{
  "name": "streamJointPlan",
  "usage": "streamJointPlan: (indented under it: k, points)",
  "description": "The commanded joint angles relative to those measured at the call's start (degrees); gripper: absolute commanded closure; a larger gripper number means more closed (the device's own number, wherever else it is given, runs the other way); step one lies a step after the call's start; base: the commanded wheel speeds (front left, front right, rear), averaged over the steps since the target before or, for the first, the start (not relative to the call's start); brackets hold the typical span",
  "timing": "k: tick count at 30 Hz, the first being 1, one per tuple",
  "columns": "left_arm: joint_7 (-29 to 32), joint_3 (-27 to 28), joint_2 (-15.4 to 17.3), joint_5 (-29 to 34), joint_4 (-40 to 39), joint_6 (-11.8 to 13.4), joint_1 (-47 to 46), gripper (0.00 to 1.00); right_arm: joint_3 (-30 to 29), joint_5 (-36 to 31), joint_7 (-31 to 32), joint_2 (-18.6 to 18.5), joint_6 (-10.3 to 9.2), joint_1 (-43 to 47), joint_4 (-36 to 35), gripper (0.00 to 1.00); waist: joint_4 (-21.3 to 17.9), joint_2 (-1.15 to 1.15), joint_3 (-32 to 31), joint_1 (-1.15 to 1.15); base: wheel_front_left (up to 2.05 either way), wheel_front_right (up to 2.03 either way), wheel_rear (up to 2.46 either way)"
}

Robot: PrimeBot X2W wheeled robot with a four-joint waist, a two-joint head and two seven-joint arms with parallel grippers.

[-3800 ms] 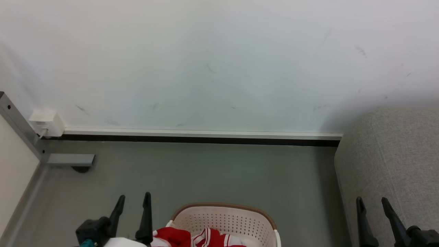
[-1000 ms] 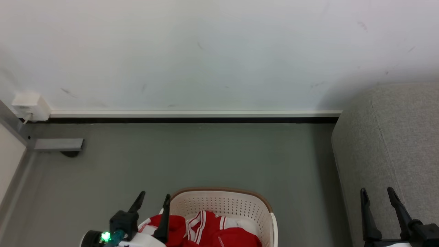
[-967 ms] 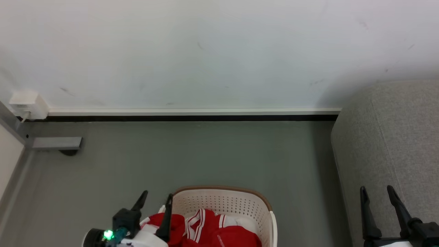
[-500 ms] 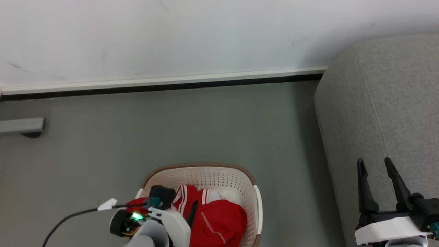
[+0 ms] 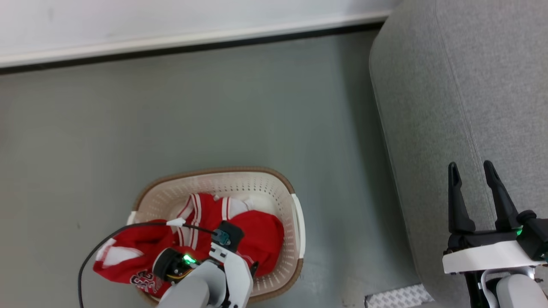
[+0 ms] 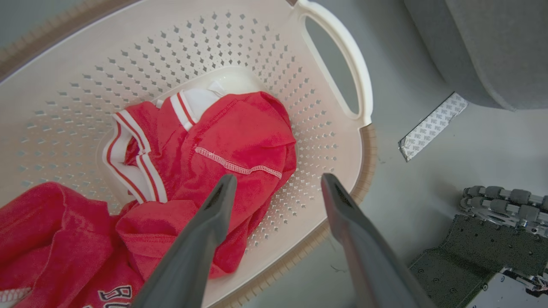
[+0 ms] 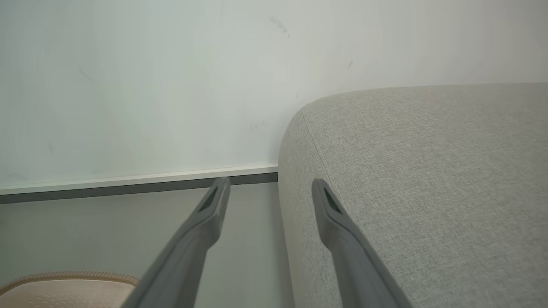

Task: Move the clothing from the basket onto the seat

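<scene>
Head view, clothing (image 5: 257, 231): crumpled in basket (image 5: 214, 172), lower centre; part spills over its left rim.
Head view, right gripper (image 5: 470, 167): lower right, over seat (image 5: 471, 85); fingers spread, empty.
Left wrist view, left gripper (image 6: 276, 182): spread wide, empty, above the red fold.
Left wrist view, handling: likely light, limp, slippery; pinch the hemmed fold, mid-frame.
Right wrist view, seat: right side of frame.

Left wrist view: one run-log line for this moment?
phase: pre-grasp | left gripper: open, above jersey in basket, no grip | right gripper: open, at sofa edge
</scene>
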Motion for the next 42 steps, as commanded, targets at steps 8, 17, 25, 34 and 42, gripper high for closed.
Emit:
streamJointPlan:
  k: [8,17,25,34,42]
  points:
    - [-0.3,-3.6,3.1,-2.5,3.4,0.2,-5.8,0.00,0.6,1.3,0.0,-0.2,-0.12,-3.3,-1.2,0.00,-2.1,0.00,7.7,-0.01,0.00,0.00,0.00]
    - [-3.0,-3.0,3.6,-2.0,8.0,2.7,-13.5,0.00,1.6,1.4,0.0,-0.2,-0.12,-6.3,-3.2,0.00,-2.8,0.00,15.5,-0.01,0.00,0.00,0.00]
    - [-4.9,-3.0,4.7,-1.9,12.2,3.7,-19.7,0.00,2.2,1.2,0.0,-0.1,-0.12,-8.3,-4.6,0.00,-3.6,0.00,21.9,-0.01,0.00,0.00,0.00]
    - [-6.2,-3.8,5.2,-1.3,15.8,4.9,-24.1,0.00,2.4,2.0,0.1,0.0,0.11,-9.5,-5.6,0.00,-4.6,0.00,26.8,-0.01,0.00,0.00,0.00]
    - [-7.4,-4.7,4.4,-1.3,18.1,5.2,-26.0,0.52,2.5,2.0,0.3,0.1,0.28,-9.5,-5.7,0.00,-4.6,0.00,28.7,-0.01,0.00,0.00,0.00]
